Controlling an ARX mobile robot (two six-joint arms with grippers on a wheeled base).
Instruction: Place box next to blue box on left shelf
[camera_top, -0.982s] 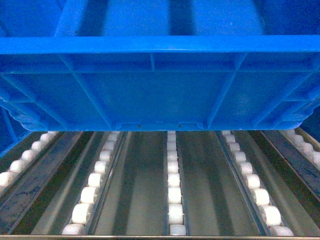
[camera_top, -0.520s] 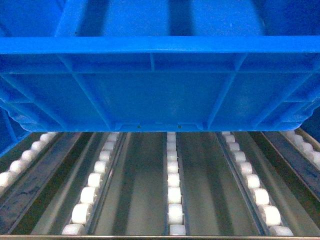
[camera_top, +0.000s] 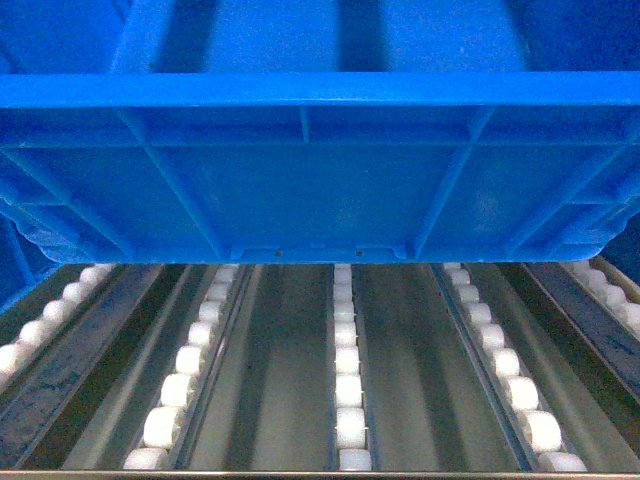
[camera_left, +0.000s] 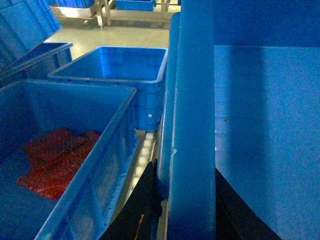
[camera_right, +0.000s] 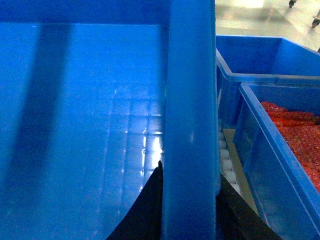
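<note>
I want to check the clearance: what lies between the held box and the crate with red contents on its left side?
In the left wrist view, only a narrow gap with white rollers separates the box from that crate.

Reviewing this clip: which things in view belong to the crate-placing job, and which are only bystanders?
Belongs to the job:
- held blue crate
- roller shelf
- left gripper and right gripper, each straddling a side wall of the crate
- neighbouring blue crate on the left

Just standing by:
- red bags inside that neighbour
- crate with red contents on the right
- empty crate further back
</note>
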